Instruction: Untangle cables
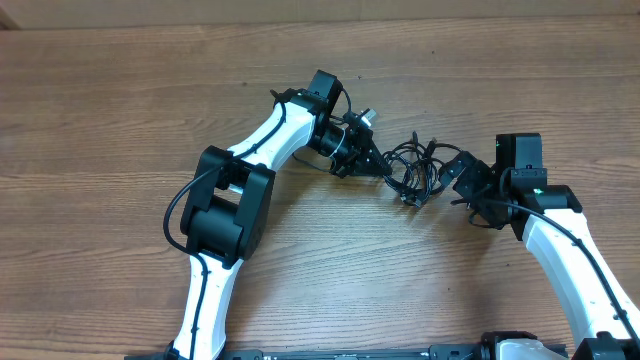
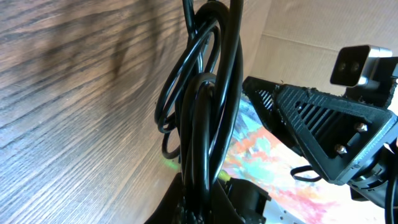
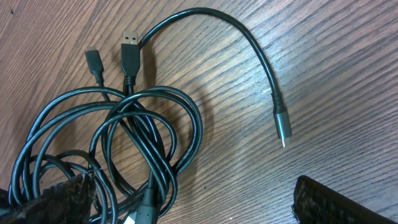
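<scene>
cables (image 1: 415,168): a loose black bunch held up over the wooden table (image 1: 120,90), between the two grippers and well clear of the table edges. seen from overhead, the long axis of the bunch runs roughly left to right across the frame, from one gripper tip to the other. left gripper (image 1: 383,168): jaws closed tight on the near end of the bunch; in the left wrist view several strands rise out of the jaws and run straight up the frame, spreading into narrow upright loops. right gripper (image 1: 462,178): jaws spread to their widest and gripping nothing. in the right wrist view one of its fingers (image 3: 59,196) sits over the edge of the coil at lower left; whether it touches cannot be told. the other finger stands well apart at lower right, over bare wood. same view: overlapping loops fill the lower left. a usb-a plug (image 3: 129,48) and a small dark plug (image 3: 93,61) lie side by side, both pointing up the frame. one lead arches away to the right and ends in a silver-tipped plug (image 3: 283,127) pointing down the frame, apart from the coil.
</scene>
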Controlling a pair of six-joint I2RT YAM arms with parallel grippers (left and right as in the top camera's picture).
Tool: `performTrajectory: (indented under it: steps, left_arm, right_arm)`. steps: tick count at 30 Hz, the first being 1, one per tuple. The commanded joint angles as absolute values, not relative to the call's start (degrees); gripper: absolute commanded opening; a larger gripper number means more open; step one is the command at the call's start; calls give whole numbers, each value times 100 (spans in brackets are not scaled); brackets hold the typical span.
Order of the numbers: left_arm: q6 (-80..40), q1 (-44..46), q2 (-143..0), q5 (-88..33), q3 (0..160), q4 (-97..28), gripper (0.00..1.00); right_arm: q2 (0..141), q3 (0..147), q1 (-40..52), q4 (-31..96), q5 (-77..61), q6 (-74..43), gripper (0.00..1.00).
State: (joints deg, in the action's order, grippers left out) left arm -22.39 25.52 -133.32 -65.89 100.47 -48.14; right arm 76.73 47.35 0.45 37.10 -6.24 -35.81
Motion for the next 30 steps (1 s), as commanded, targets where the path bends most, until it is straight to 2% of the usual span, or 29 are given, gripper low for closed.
performTrajectory:
  steps: [1,12,19,30]
  left_arm:
    - [-2270,2569,-13360,-6683,10003,-4794,4]
    - [-2235,2556,-13360,-6375,10003,-4779,4]
    - [-1798,2342,-13360,-7485,10003,-4779,4]
    - [-1229,1702,-13360,-9008,10003,-4777,4]
  right_arm:
    - [7675,4709,27,3695,-659,-3579,100]
    - [7675,4709,27,3789,-657,-3577,100]
    - [7675,4711,27,3715,-812,-3579,100]
    - [7675,4724,25,2799,-2609,-3579,100]
